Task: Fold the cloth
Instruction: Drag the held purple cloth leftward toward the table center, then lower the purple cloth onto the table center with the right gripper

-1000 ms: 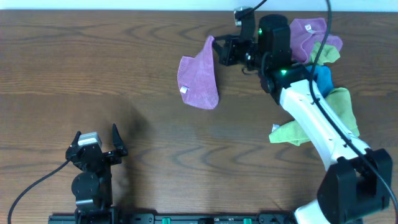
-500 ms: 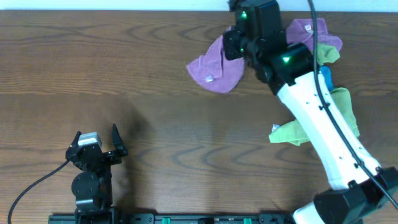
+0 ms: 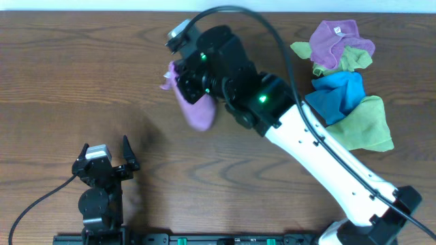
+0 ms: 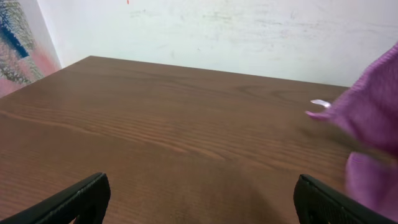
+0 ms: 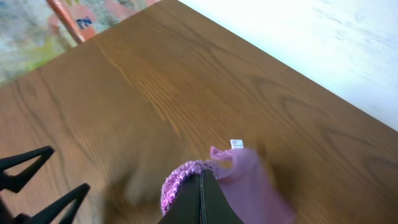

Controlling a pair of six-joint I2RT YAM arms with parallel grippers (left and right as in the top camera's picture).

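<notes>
One cloth (image 3: 197, 109) is in play, and it has moved. A second ago it hung by the right gripper (image 5: 201, 186) already apart from the pile at the far right. Now the right arm has swung left and the cloth is over the far-middle of the surface (image 3: 68, 68), well apart from that pile.

- Right jaws: pressed together, pinching a bunched edge of the cloth. The wrist view shows lilac fabric gathered right at the tips, and the white tag (image 5: 236, 144) sits on a loose corner beyond them.
- The cloth looks crumpled and draped, not spread. It's blurred in the overhead view, so I can't tell how much of it touches the surface.
- Left gripper (image 3: 105, 158): same parked spot at the near-left edge throughout, jaws spread, holding nothing. Its camera catches the cloth coming in at the right of its frame.
- Pile is untouched: second purple cloth (image 3: 337, 37), blue cloth (image 3: 337, 95) and olive-green cloth (image 3: 368, 122) are still bunched together.

My read is that this was a transport move, pulling the target farther from the clutter over open wood. Folding hasn't started. The likely next step is to lay it down and flatten it. With a single-corner pinch it will probably land in a heap and need spreading, possibly with the left arm.
</notes>
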